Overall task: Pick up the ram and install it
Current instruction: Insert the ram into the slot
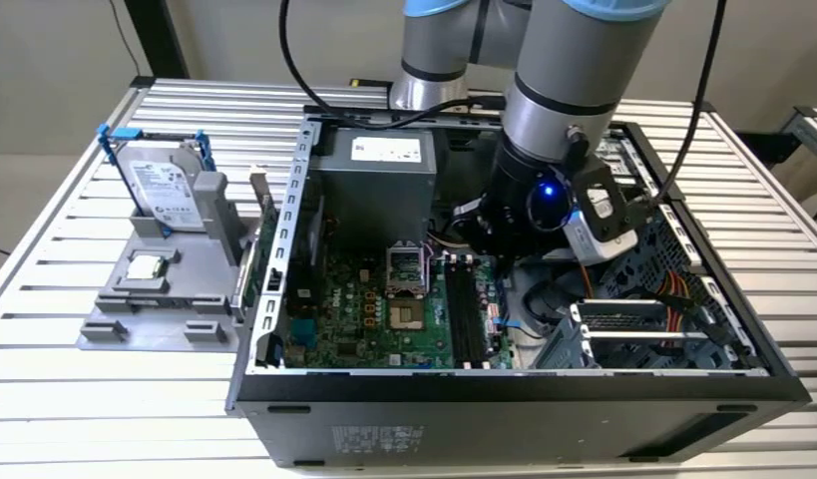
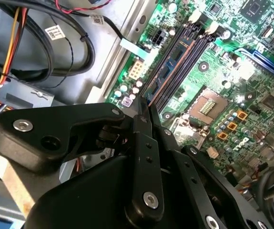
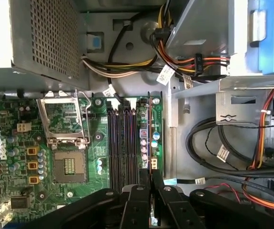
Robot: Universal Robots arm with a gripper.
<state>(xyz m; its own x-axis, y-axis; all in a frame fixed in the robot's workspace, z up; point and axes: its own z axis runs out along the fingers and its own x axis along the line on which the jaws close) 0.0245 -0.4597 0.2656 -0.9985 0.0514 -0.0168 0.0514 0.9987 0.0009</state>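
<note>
My gripper (image 1: 499, 238) hangs inside the open computer case (image 1: 515, 404), above the motherboard (image 1: 368, 319). In both wrist views the black fingers meet at the tips (image 3: 149, 175) (image 2: 146, 106), shut on the ram. The ram is seen edge-on as a thin dark strip (image 3: 149, 138), and as a narrow blue-green stick (image 2: 171, 58) reaching out from the fingertips. It hovers over the row of long black memory slots (image 3: 122, 143) (image 1: 464, 311), lined up along them at their outer side, near the board's edge. Whether it touches a slot I cannot tell.
An open processor socket (image 3: 65, 119) sits beside the slots. The grey power supply (image 1: 375, 185) and bundled cables (image 3: 222, 157) crowd the case. On the exterior view's left a grey fixture (image 1: 156, 309) holds a silver hard drive (image 1: 169, 190) and a square processor chip (image 1: 145, 266).
</note>
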